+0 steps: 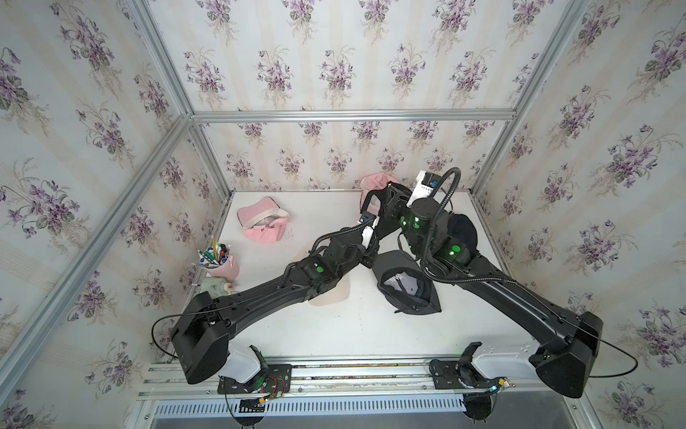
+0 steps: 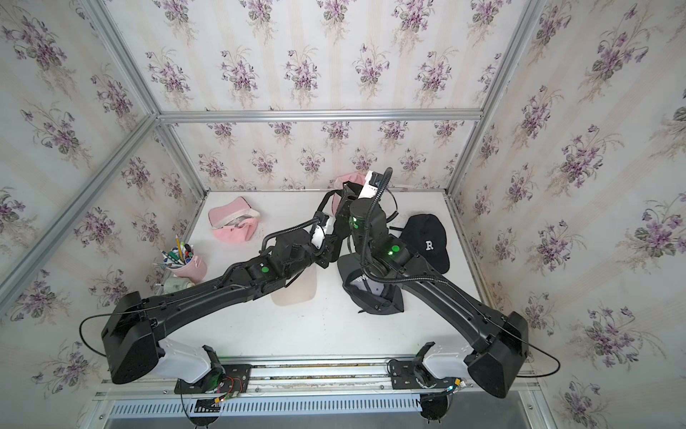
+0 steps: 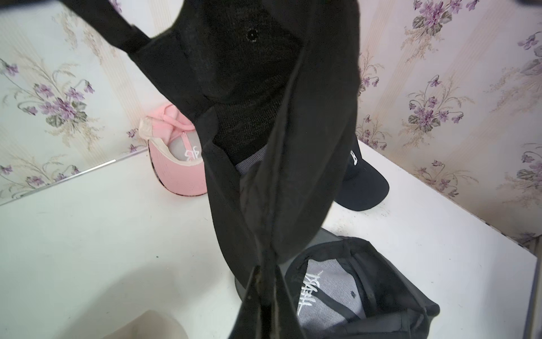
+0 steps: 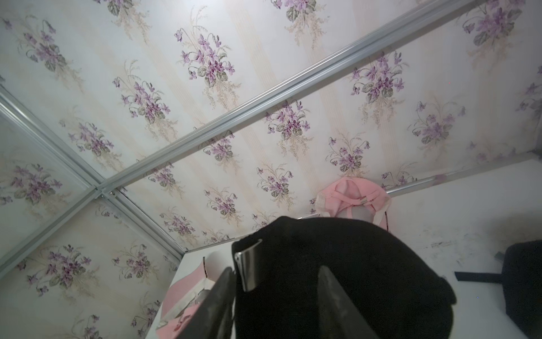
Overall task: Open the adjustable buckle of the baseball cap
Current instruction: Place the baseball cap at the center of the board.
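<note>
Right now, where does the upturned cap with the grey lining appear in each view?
Both top views: grey-lined cap, mid-table, partly under the right arm.
Left wrist: partly behind the held black cap, at.
Right wrist: not in it.
Shared landmark: black R cap beside it.

Surface: white table [image 1: 352,334]
Rear L: pink cap [image 1: 261,223], inside up
Rear ctr: 2nd pink cap [image 1: 373,182], by wall
R side: black cap [image 2: 427,241] w/ "R"
Ctr: dark cap [image 1: 406,288], grey lining up
L edge: pink cup [image 1: 224,267] w/ pens; sm bottle [image 1: 215,286] beside
</note>
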Controlling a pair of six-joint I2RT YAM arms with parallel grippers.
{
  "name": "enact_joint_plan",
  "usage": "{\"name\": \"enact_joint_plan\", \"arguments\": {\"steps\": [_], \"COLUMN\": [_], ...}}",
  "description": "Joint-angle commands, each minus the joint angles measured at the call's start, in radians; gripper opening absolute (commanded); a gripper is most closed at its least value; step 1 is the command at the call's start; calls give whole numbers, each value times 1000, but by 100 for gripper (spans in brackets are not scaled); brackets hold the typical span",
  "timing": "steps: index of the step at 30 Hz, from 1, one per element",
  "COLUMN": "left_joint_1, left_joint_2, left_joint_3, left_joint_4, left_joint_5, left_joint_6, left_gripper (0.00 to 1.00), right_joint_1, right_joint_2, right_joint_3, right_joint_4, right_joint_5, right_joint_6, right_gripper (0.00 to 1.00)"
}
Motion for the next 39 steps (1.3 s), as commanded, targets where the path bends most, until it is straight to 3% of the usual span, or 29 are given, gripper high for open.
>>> {"name": "enact_joint_plan", "arguments": {"steps": [1,13,20,31,39], "left_joint_1": [12,78,141,183,217], "left_joint_2": [-3,48,73,-9,-45], "left_joint_3": [9,-107,-295,-255,-278], "left_joint_4": [-46,101,382,194,157], "left_joint_5": [62,226,276,318,346], "left_joint_6": [-99,-461,-629,-573,-574], "left_gripper": [0,0,0,0,0], "right_joint_1": [-29,-251,-305,-362,-446], "right_joint_2": [-43,-253,-287,-250,-130], "right_joint_3": [-14,-139,-188,-235,-265], "right_joint_4": [-1,-164,-205,-201,-221], "right_joint_5": [-113,-257,-359,-461,-543], "right_joint_6": [-143,-228,-249,-259,-252], "right_gripper": [53,58,59,61,63]}}
